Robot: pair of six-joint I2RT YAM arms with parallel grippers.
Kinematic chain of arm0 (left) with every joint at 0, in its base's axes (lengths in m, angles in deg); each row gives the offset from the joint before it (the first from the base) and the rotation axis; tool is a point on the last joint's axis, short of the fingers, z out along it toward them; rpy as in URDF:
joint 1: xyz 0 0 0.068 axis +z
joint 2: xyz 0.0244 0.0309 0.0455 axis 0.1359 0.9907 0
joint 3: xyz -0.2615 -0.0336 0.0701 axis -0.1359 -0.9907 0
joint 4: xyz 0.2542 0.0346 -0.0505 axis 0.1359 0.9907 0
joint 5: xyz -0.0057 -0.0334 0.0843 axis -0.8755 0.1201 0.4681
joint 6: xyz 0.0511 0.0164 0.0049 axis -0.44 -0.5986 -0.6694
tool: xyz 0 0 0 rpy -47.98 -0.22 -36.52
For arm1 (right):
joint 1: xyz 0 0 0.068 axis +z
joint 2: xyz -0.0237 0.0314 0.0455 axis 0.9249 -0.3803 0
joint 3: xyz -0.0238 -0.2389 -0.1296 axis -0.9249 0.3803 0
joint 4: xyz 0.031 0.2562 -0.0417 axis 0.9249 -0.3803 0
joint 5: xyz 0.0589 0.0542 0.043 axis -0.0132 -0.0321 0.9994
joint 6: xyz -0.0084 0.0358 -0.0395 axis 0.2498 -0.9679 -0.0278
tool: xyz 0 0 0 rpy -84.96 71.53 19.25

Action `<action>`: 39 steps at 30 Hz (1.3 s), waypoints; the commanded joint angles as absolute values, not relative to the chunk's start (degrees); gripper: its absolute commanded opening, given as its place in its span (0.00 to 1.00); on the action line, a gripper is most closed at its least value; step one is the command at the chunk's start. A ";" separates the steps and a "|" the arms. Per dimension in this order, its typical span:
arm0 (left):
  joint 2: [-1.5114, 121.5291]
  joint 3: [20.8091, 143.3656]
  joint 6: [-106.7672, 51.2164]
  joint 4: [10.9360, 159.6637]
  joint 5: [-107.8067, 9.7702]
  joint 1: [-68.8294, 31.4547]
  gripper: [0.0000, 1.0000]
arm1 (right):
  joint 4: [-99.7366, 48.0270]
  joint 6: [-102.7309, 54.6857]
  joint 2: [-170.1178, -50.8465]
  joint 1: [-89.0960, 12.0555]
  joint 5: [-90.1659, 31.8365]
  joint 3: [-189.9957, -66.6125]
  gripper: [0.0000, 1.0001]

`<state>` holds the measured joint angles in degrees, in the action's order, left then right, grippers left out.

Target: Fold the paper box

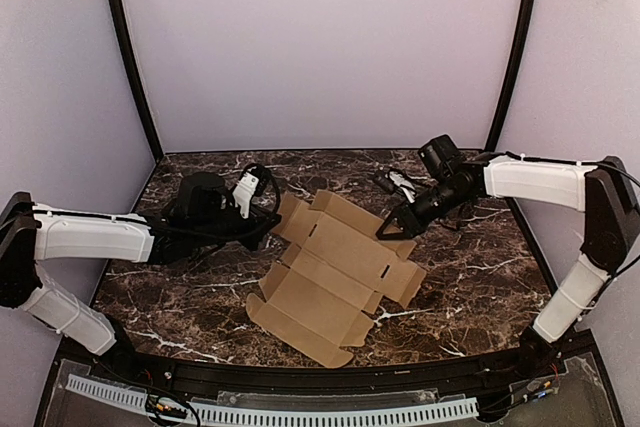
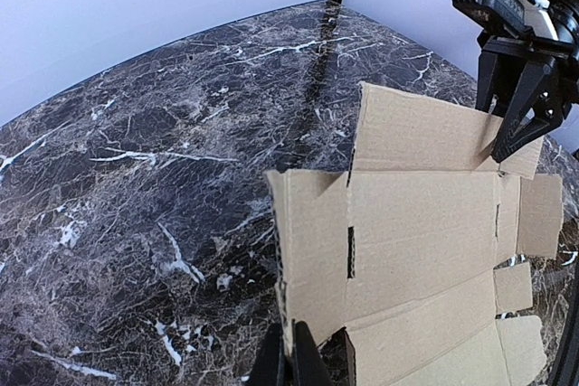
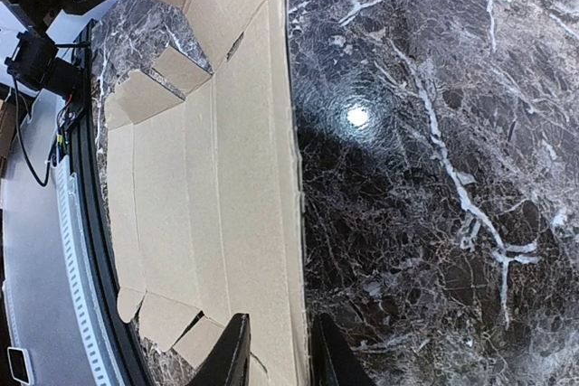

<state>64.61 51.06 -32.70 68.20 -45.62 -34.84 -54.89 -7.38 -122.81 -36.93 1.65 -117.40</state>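
step, as judged: raise far panel | paper box: unfolded, tilted, far side held above counter | left hand: pinching box's left flap | right hand: astride box's far edge (cannot tell if gripping) | advice: anchor left, hinge slowly along crease
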 commanded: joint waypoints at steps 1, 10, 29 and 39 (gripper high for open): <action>63.01 50.24 -33.19 68.84 -45.33 -35.16 0.00 | -56.35 -6.74 -120.57 -36.39 -0.09 -119.41 0.23; 62.62 50.39 -33.21 68.91 -45.49 -35.17 0.00 | -57.95 -6.07 -121.12 -35.63 -0.75 -120.26 0.16; 59.26 50.63 -29.80 74.29 -39.85 -35.10 0.26 | -59.89 -5.71 -118.64 -31.00 -13.49 -122.58 0.00; 56.95 56.75 -27.75 81.15 -45.43 -35.16 0.36 | -57.98 -2.95 -116.70 -22.36 -28.83 -122.10 0.00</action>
